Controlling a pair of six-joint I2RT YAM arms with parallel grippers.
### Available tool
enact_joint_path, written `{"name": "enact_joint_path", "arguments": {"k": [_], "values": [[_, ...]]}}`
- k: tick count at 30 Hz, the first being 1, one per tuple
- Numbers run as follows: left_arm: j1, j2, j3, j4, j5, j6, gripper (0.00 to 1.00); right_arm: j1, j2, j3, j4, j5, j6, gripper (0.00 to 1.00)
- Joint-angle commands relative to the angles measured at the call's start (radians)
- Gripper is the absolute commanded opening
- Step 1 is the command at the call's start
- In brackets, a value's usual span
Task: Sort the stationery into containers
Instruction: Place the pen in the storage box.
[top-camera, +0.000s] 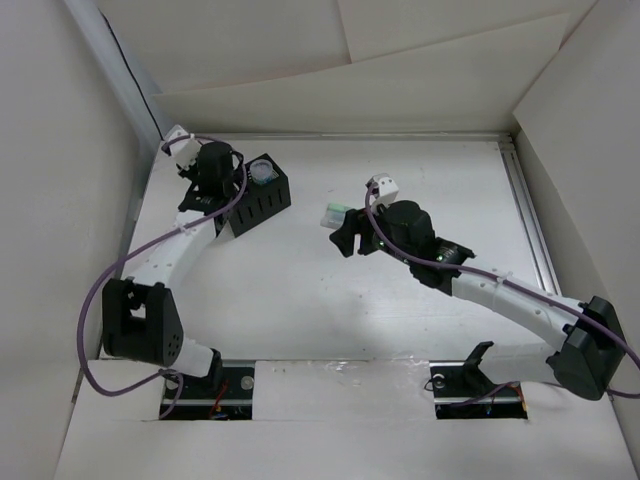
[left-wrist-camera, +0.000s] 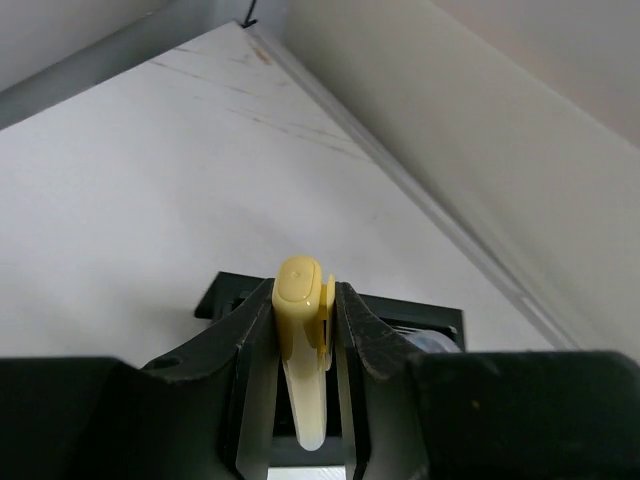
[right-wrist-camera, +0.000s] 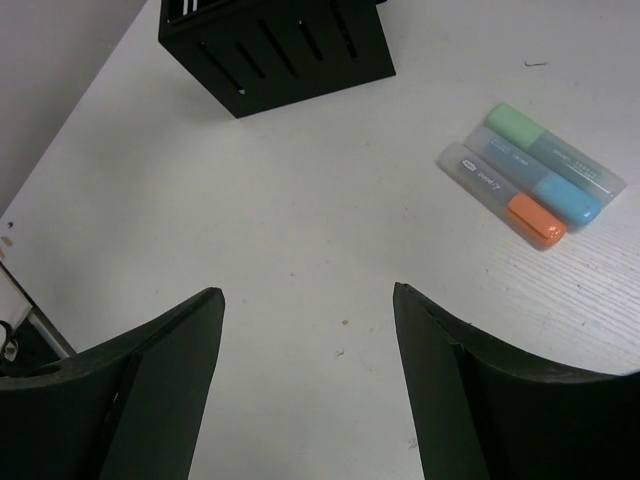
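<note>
My left gripper (left-wrist-camera: 303, 300) is shut on a pale yellow bar (left-wrist-camera: 300, 340) and holds it upright over the black organiser box (left-wrist-camera: 400, 312). A bluish-white roll (left-wrist-camera: 432, 343) lies in one compartment. In the top view the left gripper (top-camera: 215, 168) hangs at the box's (top-camera: 264, 200) left side, and the roll (top-camera: 262, 172) shows inside. My right gripper (right-wrist-camera: 305, 292) is open and empty above bare table. Three bars lie side by side to its far right: a green-capped one (right-wrist-camera: 556, 152), a blue-capped one (right-wrist-camera: 535, 172) and an orange-capped one (right-wrist-camera: 502, 194). In the top view the bars (top-camera: 336, 213) lie just beyond the right gripper (top-camera: 346, 240).
White cardboard walls (top-camera: 90, 150) enclose the table on the left, back and right. A metal rail (top-camera: 530, 220) runs along the right side. The box's slotted wall (right-wrist-camera: 290, 50) stands at the top of the right wrist view.
</note>
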Motion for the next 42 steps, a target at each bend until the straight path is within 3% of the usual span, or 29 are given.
{"name": "enact_joint_path", "arguments": {"k": [1, 16, 18, 24, 28, 30, 31, 34, 35, 37, 39, 40, 41, 42], "values": [[0.009, 0.043, 0.075, -0.025, -0.061, 0.042, 0.09, 0.011, -0.013, -0.001, 0.043, 0.034, 0.009, 0.75], [0.009, 0.198, 0.094, 0.076, -0.147, 0.143, 0.12, 0.001, 0.045, -0.001, 0.043, 0.082, 0.009, 0.75], [0.009, 0.198, 0.071, 0.076, -0.132, 0.112, 0.18, -0.008, 0.068, -0.001, 0.043, 0.092, 0.009, 0.75], [0.009, 0.131, -0.018, 0.098, -0.078, 0.062, 0.51, -0.051, 0.129, 0.017, 0.043, 0.102, 0.028, 0.75], [-0.011, 0.068, -0.084, 0.144, -0.066, 0.042, 0.57, -0.063, 0.183, 0.017, 0.043, 0.112, 0.037, 0.76], [-0.041, 0.022, -0.103, 0.153, -0.066, 0.029, 0.55, -0.083, 0.206, 0.027, 0.043, 0.137, 0.037, 0.76], [-0.052, 0.0, -0.133, 0.176, -0.055, 0.019, 0.52, -0.083, 0.22, 0.037, 0.043, 0.137, 0.037, 0.73], [-0.095, -0.084, -0.195, 0.231, 0.035, 0.002, 0.43, -0.12, 0.284, 0.05, 0.043, 0.137, 0.048, 0.33], [-0.108, -0.101, -0.233, 0.263, 0.066, -0.007, 0.41, -0.12, 0.318, 0.062, 0.043, 0.137, 0.048, 0.13], [-0.149, -0.142, -0.267, 0.276, 0.138, -0.024, 0.36, -0.144, 0.352, 0.074, 0.032, 0.137, 0.048, 0.05], [-0.181, -0.161, -0.32, 0.305, 0.18, -0.024, 0.36, -0.17, 0.404, 0.108, 0.011, 0.137, 0.059, 0.07], [-0.199, -0.173, -0.337, 0.314, 0.212, -0.024, 0.36, -0.18, 0.421, 0.117, 0.01, 0.137, 0.059, 0.13], [-0.225, -0.173, -0.353, 0.326, 0.235, -0.024, 0.36, -0.195, 0.436, 0.135, -0.005, 0.146, 0.059, 0.21], [-0.226, -0.182, -0.386, 0.34, 0.256, -0.039, 0.36, -0.195, 0.464, 0.145, -0.014, 0.146, 0.068, 0.37]]}}
